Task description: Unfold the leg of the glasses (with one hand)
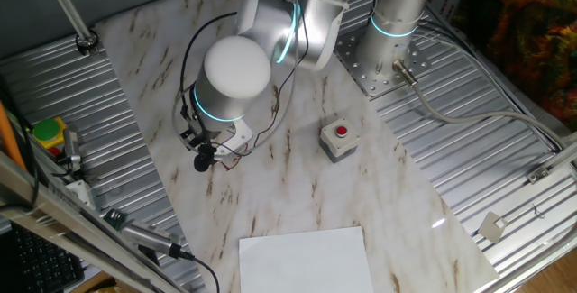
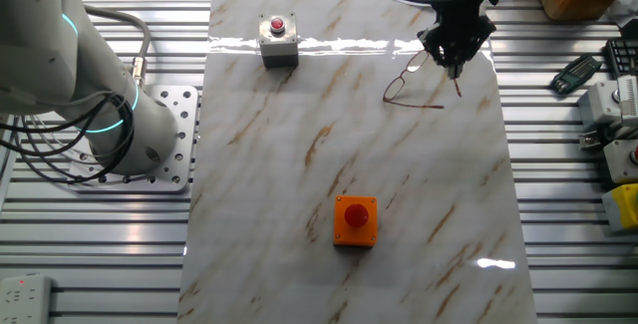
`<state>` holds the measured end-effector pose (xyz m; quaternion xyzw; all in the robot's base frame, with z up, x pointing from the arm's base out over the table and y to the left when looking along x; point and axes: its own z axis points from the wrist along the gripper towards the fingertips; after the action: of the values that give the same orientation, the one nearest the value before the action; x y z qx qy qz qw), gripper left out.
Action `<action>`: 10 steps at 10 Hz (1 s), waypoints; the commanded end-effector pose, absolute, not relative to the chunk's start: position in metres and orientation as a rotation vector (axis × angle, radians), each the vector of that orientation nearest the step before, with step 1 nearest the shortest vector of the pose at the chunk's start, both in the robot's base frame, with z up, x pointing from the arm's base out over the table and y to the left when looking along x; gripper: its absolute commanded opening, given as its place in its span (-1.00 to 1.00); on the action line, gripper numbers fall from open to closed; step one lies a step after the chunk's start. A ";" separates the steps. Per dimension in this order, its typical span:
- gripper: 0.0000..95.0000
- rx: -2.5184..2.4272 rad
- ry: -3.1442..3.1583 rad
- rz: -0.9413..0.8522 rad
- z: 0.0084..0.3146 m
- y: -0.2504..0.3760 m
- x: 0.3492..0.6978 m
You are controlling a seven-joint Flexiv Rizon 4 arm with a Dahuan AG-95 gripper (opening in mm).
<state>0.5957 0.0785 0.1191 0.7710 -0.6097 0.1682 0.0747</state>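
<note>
Glasses (image 2: 411,87) show against the marble worktop (image 2: 299,194) near its far edge in the other fixed view, thin reddish wire frame, one leg running out toward the right. Tool (image 2: 456,58) is right over the end of them, tips at or just above the frame's upper right corner; I can't tell if the tips touch the wire, and I can't tell how wide the tool is or whether it has hold of a leg, since the fingers read as one dark mass. Grey red-button box (image 2: 278,41) is well apart on the left, orange block (image 2: 355,220) well apart nearer the camera, white sheet (image 1: 305,259) at the worktop edge. Risks as I judge them: the frame is light, so with one hand any push on a leg may slide or spin the whole pair instead of opening the hinge; pressing down hard could bend the wire or skid a lens; a leg pinched off-centre could slip out. Views differ a lot: in one fixed view the arm's wrist housing (image 1: 236,68) blocks most of the glasses, and I mostly get the tool (image 1: 204,160) body from above. The other fixed view is the only one showing the frame clearly.
</note>
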 end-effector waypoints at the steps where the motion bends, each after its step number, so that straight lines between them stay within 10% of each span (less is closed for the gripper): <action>1: -1.00 2.312 -1.835 0.505 0.119 0.079 0.595; 10: -1.00 2.232 -1.877 0.483 0.118 0.078 0.593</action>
<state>0.5938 0.0786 0.1190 0.7523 -0.6321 0.1608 0.0930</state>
